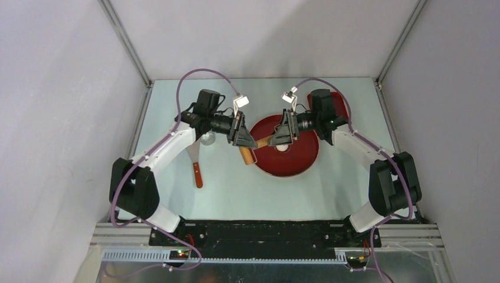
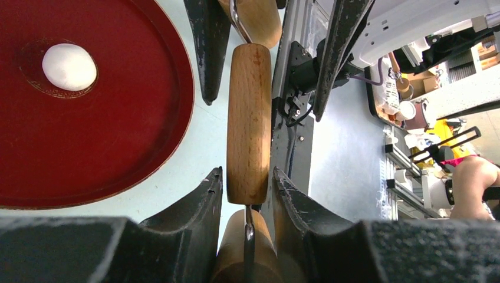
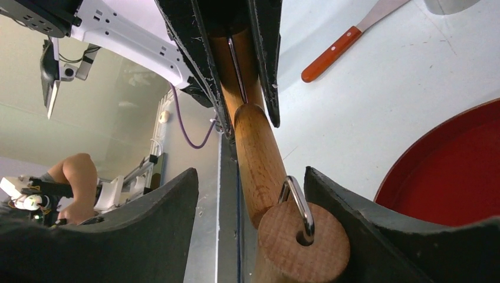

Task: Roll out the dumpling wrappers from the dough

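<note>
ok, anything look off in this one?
Nothing spilled or damaged. One oddity: the rolling pin hangs askew in the air, well above the table, clamped only by the left gripper. The right gripper straddles its other end, jaws open. The dough is an unrolled ball on the plate.

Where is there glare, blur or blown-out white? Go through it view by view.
Top external: even, soft light, sharp throughout. Left wrist: the dough is nearly blown out, a pale sheen runs down the rolling pin, and the left fingers look soft. Right wrist: the pin's end is sharp, the right fingers blurred.
</note>
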